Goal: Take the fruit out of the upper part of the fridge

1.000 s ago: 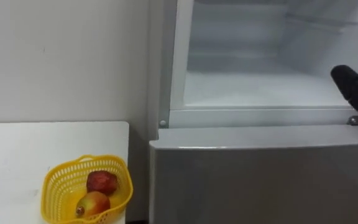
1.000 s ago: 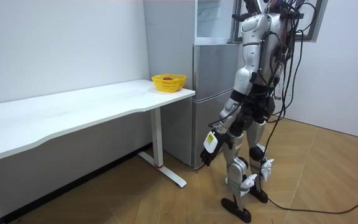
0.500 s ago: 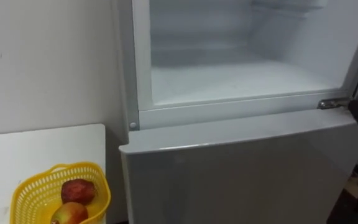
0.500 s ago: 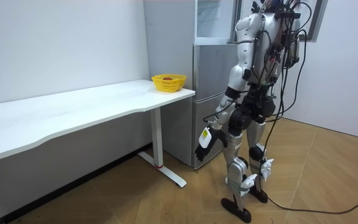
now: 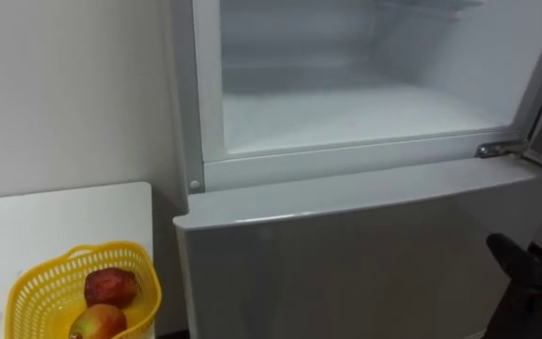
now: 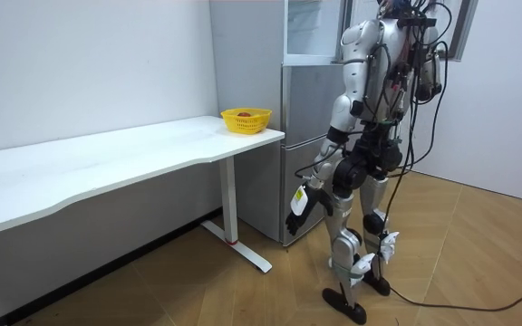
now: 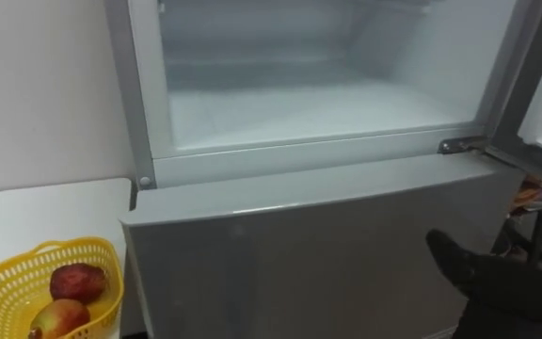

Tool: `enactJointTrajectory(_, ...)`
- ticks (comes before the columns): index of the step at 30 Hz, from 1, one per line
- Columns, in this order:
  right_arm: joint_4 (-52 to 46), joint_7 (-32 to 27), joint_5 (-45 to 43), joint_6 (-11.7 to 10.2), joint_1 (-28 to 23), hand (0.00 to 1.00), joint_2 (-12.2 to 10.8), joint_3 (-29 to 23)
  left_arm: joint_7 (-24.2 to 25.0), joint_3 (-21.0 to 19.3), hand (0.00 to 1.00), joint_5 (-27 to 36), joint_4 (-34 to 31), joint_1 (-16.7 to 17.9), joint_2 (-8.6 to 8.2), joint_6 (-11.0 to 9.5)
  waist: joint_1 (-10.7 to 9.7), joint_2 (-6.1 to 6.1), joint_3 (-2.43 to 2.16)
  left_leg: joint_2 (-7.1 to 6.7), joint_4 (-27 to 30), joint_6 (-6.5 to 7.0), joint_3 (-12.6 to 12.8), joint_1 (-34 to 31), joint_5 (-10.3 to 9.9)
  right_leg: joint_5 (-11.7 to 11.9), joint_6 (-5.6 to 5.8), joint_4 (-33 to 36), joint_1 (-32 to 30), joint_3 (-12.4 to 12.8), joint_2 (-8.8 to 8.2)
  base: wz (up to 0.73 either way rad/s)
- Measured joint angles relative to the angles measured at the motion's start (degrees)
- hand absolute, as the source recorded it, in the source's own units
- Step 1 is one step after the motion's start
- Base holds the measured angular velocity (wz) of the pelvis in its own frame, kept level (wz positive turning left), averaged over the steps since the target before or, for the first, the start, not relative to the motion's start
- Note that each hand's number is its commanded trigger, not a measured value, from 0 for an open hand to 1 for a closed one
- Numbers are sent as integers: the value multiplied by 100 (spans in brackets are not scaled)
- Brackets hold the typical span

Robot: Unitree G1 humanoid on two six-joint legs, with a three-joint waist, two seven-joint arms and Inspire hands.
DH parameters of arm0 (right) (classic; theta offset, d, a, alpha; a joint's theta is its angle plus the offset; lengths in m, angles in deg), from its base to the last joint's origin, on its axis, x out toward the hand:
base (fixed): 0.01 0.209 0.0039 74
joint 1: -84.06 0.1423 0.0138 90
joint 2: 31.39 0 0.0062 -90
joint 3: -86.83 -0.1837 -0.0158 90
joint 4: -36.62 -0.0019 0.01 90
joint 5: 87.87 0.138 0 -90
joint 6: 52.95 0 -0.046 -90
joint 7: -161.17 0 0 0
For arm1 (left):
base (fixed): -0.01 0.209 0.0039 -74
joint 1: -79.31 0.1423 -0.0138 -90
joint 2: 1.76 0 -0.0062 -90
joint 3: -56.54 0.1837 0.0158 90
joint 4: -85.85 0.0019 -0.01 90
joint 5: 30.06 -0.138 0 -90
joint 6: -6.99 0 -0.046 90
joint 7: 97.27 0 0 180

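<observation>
Resting in a yellow basket [image 5: 28, 299] at the near left are a red fruit [image 5: 109, 285] and, touching it on the near side, a yellow-red fruit [image 5: 97, 323]. The basket sits on the right end of a white table [image 5: 55, 217], just beside the fridge. To the right and higher, the fridge's upper compartment [image 5: 346, 113] stands open, its white floor lit, with its door [image 7: 514, 80] swung out at the far right. Below it the grey lower door [image 5: 346, 254] is closed. My left hand [image 7: 497, 278] shows as a dark shape at the near right, low in front of that lower door, well apart from the basket and below the open compartment. I cannot tell whether it is open or closed. In the room view I stand facing the fridge, and my left hand [image 6: 298, 203] hangs by my thigh, its state unclear.
</observation>
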Motion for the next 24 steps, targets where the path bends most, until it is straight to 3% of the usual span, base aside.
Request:
enactJointTrajectory(5,61,413,44,13,2,0,-18,168,111,130,0,3,2,-28,-17,36,29,15,0,12,38,-2,4,3,1,0,-1,-6,12,12,6,0)
enactJointTrajectory(7,140,586,46,117,2,0,-142,274,130,171,0,2,-10,-35,-18,90,46,20,4,19,29,-2,-2,5,1,0,-1,-8,9,22,4,0)
enactJointTrajectory(14,359,1000,132,324,-64,0,-252,577,132,175,0,0,-80,-29,-18,101,38,45,7,23,3,-2,-23,13,1,0,-1,-9,-2,18,9,0)
enactJointTrajectory(19,583,1101,352,328,-482,0,-416,774,130,347,0,8,-111,-23,-16,94,38,63,-18,19,2,-3,-12,15,-1,0,-1,-9,10,9,7,1)
enactJointTrajectory(24,838,1150,332,332,-838,0,-481,890,129,371,0,12,-90,-62,-19,93,44,140,-5,18,-37,-2,77,48,-1,1,-1,-10,-1,47,4,-7)
